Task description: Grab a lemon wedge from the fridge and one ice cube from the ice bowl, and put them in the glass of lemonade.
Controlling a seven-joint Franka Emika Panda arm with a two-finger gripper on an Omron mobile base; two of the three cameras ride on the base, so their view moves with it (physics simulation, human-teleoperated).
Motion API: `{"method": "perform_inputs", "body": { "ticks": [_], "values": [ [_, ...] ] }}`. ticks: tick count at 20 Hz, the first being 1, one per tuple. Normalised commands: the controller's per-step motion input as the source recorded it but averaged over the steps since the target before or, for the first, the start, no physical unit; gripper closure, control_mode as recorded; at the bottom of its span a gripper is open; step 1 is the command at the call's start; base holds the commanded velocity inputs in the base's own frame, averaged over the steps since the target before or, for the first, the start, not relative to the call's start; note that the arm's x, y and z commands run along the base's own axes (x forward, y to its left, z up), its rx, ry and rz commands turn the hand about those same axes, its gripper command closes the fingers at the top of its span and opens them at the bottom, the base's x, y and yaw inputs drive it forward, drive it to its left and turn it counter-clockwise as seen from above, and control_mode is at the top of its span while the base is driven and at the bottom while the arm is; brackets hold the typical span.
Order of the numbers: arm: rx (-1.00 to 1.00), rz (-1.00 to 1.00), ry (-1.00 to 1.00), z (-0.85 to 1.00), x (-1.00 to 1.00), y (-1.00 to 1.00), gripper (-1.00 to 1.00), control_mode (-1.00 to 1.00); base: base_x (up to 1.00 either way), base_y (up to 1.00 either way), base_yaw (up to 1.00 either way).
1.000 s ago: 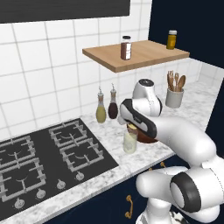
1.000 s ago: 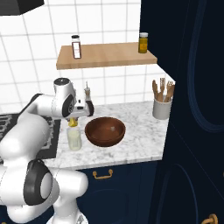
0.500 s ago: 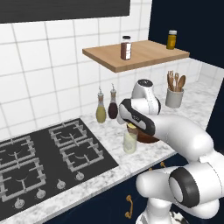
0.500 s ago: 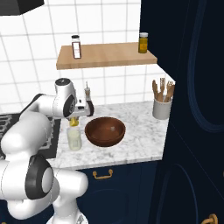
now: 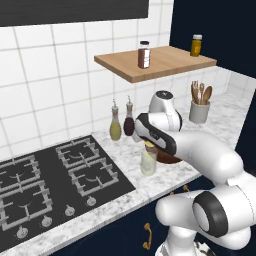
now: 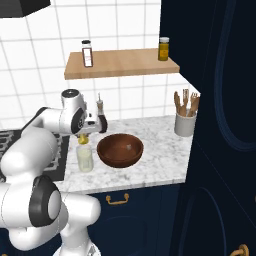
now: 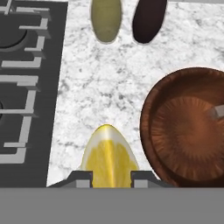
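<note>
The end effector (image 7: 111,177) is clamped on the lemon wedge (image 7: 109,158), whose yellow flesh and pale rind stick out between the two dark fingertips in the hand view. In the right base view the end effector (image 6: 84,136) hangs directly above the glass of lemonade (image 6: 84,158), with the wedge (image 6: 83,138) a small yellow spot just over the rim; the left base view shows the same stacking, wedge (image 5: 149,145) over glass (image 5: 148,162). The glass stands on the marble bench (image 6: 160,150) just beside the ice bowl (image 6: 120,150), on the side toward the black gas hob (image 5: 55,175). Inside the ice bowl (image 7: 186,127) a small greyish cube (image 7: 215,112), probably the ice cube, lies near the far wall. Behind the glass, against the tiled wall, stand an olive oil bottle (image 5: 115,125) and a dark bottle (image 5: 129,121); beyond the bowl from the glass is a grey utensil holder (image 6: 184,124). The step in hand looks to be delivering the wedge: the next move calls for lowering slightly and releasing so it drops inside the rim, then shifting over the bowl for the cube.
</note>
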Motion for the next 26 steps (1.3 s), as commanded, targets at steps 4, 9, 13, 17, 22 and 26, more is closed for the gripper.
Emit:
{"method": "perform_inputs", "body": {
  "ticks": [4,9,13,17,22,26],
  "values": [
    [0.0,0.0,0.0,0.0,0.0,0.05,1.0,-1.0,0.0,0.0,0.0],
    [0.0,0.0,0.0,0.0,0.0,0.0,-1.0,-1.0,0.0,0.0,0.0],
    [0.0,0.0,0.0,0.0,0.0,0.0,-1.0,-1.0,0.0,0.0,0.0],
    [0.0,0.0,0.0,0.0,0.0,0.0,-1.0,-1.0,0.0,0.0,0.0],
    [0.0,0.0,0.0,0.0,0.0,0.0,-1.0,-1.0,0.0,0.0,0.0],
    [0.01,0.0,-0.04,0.03,-0.2,0.0,-1.0,-1.0,0.0,0.0,0.0]
  ]
}}
